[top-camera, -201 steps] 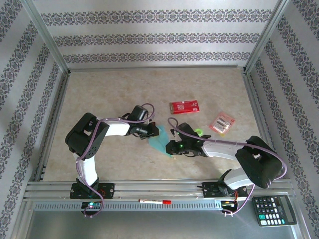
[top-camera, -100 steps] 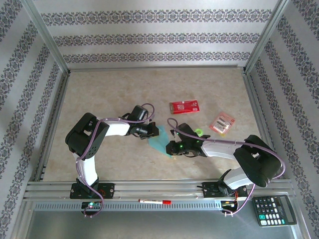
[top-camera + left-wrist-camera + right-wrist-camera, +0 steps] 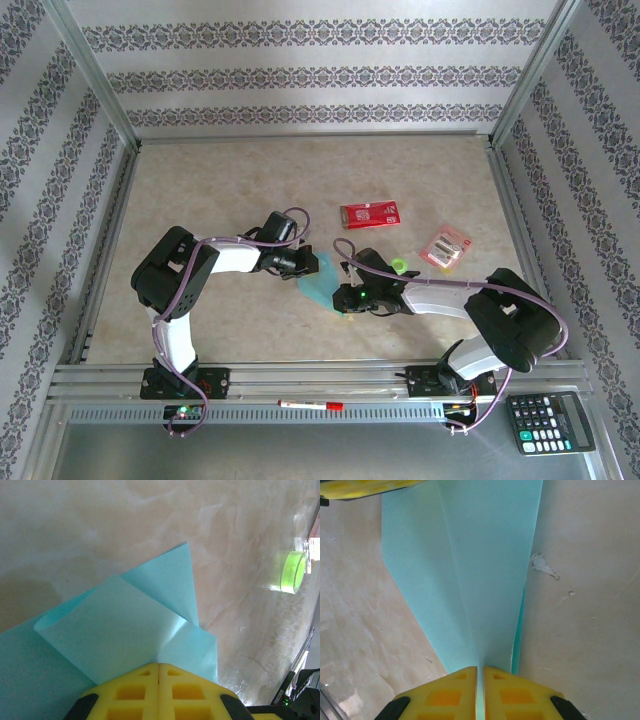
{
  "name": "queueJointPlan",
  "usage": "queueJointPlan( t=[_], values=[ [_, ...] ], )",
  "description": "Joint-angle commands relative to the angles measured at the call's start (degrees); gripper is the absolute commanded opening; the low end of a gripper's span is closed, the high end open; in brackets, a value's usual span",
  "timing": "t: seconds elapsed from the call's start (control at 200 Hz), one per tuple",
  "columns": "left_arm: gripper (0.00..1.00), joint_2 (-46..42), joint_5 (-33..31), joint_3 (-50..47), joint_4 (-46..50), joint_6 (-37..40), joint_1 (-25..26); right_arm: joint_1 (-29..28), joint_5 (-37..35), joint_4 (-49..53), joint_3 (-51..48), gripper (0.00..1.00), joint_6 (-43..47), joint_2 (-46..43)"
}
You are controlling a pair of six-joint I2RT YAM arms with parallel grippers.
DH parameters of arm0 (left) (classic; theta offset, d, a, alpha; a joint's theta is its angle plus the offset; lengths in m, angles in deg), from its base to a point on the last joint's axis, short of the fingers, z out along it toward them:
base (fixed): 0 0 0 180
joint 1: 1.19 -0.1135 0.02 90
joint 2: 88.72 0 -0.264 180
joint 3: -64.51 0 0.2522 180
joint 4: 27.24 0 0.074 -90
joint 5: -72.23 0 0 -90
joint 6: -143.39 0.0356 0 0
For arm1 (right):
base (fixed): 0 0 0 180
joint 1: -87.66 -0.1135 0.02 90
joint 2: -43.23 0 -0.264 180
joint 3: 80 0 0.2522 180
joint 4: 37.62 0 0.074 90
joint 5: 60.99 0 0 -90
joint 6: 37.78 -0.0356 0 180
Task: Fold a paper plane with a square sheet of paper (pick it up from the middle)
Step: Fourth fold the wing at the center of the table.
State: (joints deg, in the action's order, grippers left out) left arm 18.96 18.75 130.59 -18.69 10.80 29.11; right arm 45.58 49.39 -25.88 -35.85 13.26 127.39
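Just below the middle of the top frame, the paper [image 3: 318, 287] spans between my two arms, partly folded; I cannot tell whether it rests on the counter [image 3: 220, 190] or sits just over it. The left gripper [image 3: 158, 666] is clenched on one end, where the flaps meet. The right gripper [image 3: 480, 670] is clenched on the other, pinching a ridge that runs up its wrist frame. I judge the sheet nearly weightless, limp, and quick to crease or tear, so any pull between the arms must be gentle. The curled flap at the left of the left wrist frame looks ready to spring open. I'd hold on the centre crease, where stacked layers lend stiffness, not on a single thin edge.
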Motion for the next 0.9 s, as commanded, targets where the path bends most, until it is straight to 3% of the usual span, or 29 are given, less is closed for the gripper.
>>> queueJointPlan(
  t=[0.0, 0.36, 0.894],
  values=[
    [0.04, 2.8, -2.5, -1.1, 5.4, 1.6, -0.6, 0.7, -0.1, 3.2, 0.6, 0.12, 1.1, -1.9],
    [0.04, 2.7, -2.6, -1.1, 5.3, 1.6, -0.6, -0.6, 0.3, 4.1, -0.5, 0.13, 0.4, -4.8],
    [0.03, 2.5, -2.3, -0.9, 5.5, 1.5, -0.7, 0.6, -0.9, 4.0, -0.9, 0.12, 1.5, -0.9]
  ],
)
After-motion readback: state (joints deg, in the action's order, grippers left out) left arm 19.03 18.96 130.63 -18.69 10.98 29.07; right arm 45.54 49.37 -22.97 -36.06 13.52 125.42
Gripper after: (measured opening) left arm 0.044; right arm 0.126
